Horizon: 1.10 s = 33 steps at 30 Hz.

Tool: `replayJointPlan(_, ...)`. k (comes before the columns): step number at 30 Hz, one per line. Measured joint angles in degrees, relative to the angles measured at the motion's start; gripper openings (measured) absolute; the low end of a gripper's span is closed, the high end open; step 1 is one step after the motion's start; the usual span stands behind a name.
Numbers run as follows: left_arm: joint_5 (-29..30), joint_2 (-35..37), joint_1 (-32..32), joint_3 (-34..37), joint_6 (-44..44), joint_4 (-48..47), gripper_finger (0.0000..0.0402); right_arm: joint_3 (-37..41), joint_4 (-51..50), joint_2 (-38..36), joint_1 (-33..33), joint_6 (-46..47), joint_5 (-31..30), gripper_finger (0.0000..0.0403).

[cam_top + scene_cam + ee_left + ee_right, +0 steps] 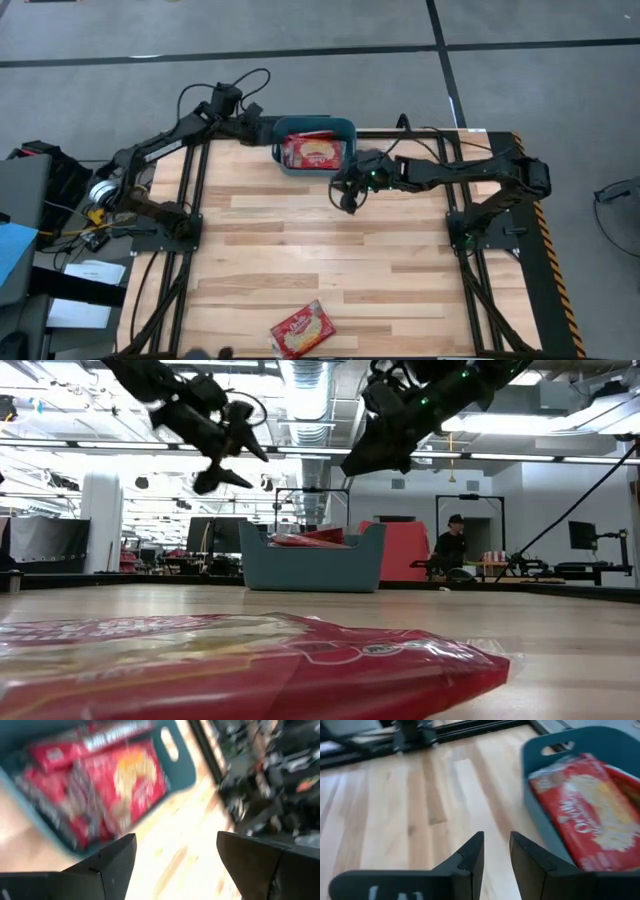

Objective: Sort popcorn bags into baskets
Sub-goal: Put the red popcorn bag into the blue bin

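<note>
A teal basket (342,126) stands at the table's far edge with red popcorn bags (313,152) lying flat inside it; the top one shows its cream oval (592,807). One more red bag (302,330) lies flat by the near edge and fills the foreground of the low view (250,660). My left gripper (262,128) hovers wide open above the basket's left end (175,855). My right gripper (348,200) hangs in the air just near-right of the basket, fingers a narrow gap apart (496,845), holding nothing.
Bare wooden tabletop (330,250) stretches between the basket and the near bag. Black frame rails (195,200) and the arm bases stand at the left and right table edges. A person (455,545) is far off in the room behind.
</note>
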<state>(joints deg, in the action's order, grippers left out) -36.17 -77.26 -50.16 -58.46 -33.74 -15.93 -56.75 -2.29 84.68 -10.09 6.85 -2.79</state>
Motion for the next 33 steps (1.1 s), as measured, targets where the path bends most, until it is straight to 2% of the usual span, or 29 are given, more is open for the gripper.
replayJointPlan(4, 2.88, 6.85, 4.70, 0.00, 6.05, -11.96, 0.0263, 0.00, -1.92, 0.00, 3.96, -4.68, 0.30, 0.0118)
replayJointPlan(7, 6.76, 11.96, 11.15, 0.36, 9.00, -19.85, 0.0263, 0.02, -4.42, 0.27, 7.17, -8.12, 3.49, 0.0118)
replayJointPlan(11, 15.93, 18.48, 22.57, 3.55, 4.50, -23.58, 0.0263, 0.11, -3.96, 3.26, 11.74, -7.15, 8.79, 0.0118)
replayJointPlan(13, 20.82, 21.33, 28.40, 5.87, 0.67, -23.86, 0.0263, -0.08, -0.61, 5.95, 14.01, -4.55, 11.05, 0.0118)
replayJointPlan(16, 25.06, 24.85, 36.71, 10.03, -5.78, -22.95, 0.0263, 0.03, 6.16, 10.85, 18.08, 0.53, 13.14, 0.0118)
replayJointPlan(20, 27.65, 28.48, 47.13, 15.95, -14.78, -20.79, 0.0263, -1.67, 15.80, 17.44, 24.56, 7.41, 13.33, 0.0118)
replayJointPlan(23, 31.03, 30.33, 54.41, 20.27, -22.21, -16.57, 0.0263, -6.30, 16.15, 21.86, 28.34, 9.41, 13.48, 0.0118)
replayJointPlan(27, 38.43, 30.77, 63.04, 25.07, -32.14, -9.22, 0.0263, -11.29, 16.26, 26.71, 31.09, 9.34, 13.44, 0.0118)
replayJointPlan(33, 48.29, 28.57, 72.40, 28.85, -41.73, -3.11, 0.0263, -14.23, 16.23, 32.68, 33.84, 8.16, 13.21, 0.0118)
